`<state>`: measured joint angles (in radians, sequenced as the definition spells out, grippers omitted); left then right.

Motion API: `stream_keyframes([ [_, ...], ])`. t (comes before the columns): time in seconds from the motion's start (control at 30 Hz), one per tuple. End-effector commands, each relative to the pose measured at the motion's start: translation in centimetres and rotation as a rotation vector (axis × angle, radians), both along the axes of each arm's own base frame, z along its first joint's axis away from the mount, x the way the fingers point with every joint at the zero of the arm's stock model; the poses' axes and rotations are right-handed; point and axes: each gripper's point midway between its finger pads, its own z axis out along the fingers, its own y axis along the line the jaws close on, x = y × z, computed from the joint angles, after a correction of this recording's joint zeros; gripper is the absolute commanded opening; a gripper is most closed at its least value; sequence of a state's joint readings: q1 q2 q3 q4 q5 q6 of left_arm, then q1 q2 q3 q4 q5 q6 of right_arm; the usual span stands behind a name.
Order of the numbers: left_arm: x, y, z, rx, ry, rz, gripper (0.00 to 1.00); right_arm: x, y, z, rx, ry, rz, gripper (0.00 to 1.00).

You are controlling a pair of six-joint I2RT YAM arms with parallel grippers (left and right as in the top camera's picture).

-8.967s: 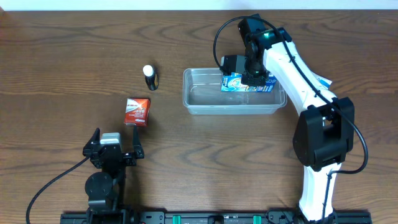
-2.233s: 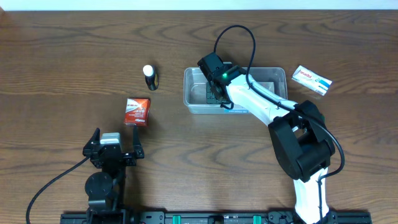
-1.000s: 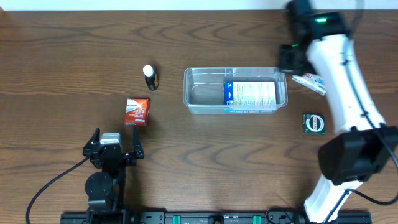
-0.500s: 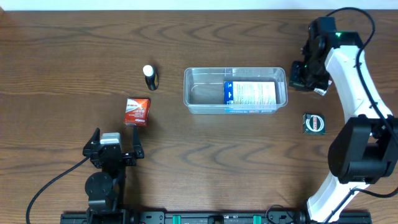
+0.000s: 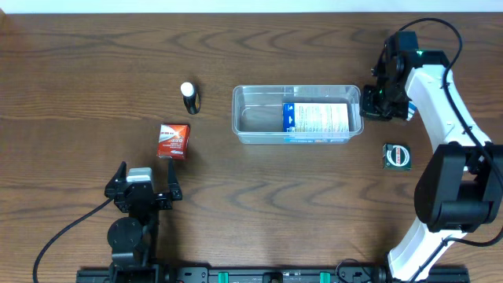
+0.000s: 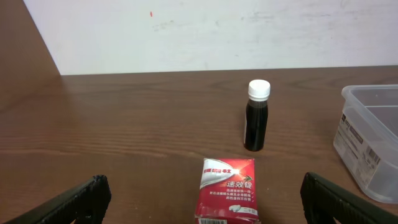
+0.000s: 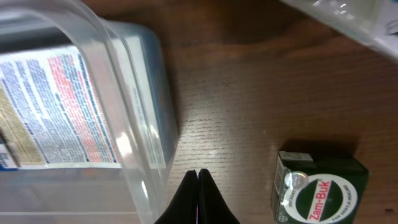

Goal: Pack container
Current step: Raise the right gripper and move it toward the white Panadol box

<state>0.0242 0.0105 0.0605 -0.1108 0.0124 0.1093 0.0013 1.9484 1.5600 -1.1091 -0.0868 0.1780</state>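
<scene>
Packing partial: the container (image 5: pixel 253 126) at mid-table holds one white box (image 5: pixel 317 119); red box (image 5: pixel 172 140), bottle (image 5: pixel 189 97) and green box (image 5: pixel 396 156) remain outside, my right gripper (image 7: pixel 199 174) closed and empty beside its end wall.

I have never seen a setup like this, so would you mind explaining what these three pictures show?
These are two robot arms at a wooden table, each ending in a two-finger gripper. The overhead picture looks straight down. The other two come from small cameras on the wrists, so each shows its own fingers.

The left gripper rests open and holds nothing. It faces a red box and a dark bottle with a white cap.

The right gripper is shut, with nothing visible between its fingers. It is beside the right end of the container, a clear bin with a blue-and-white box inside. A green Zam-Buk box lies on the table outside the bin.
</scene>
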Motion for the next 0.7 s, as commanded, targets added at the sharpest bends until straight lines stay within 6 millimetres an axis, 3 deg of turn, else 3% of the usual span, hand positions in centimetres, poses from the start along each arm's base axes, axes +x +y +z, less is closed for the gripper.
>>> stream_keyframes([
  [0.0,0.0,-0.2,-1.7,0.008,0.039,-0.01,0.98,-0.1,0.5,-0.3,0.008,-0.01,0.059,0.01],
  [0.27,0.0,-0.2,-1.7,0.008,0.039,-0.01,0.98,0.3,0.7,-0.3,0.013,-0.039,0.155,0.01],
  [0.67,0.0,-0.2,-1.7,0.008,0.039,-0.01,0.98,0.7,3.2,-0.1,0.062,-0.073,0.269,0.01],
])
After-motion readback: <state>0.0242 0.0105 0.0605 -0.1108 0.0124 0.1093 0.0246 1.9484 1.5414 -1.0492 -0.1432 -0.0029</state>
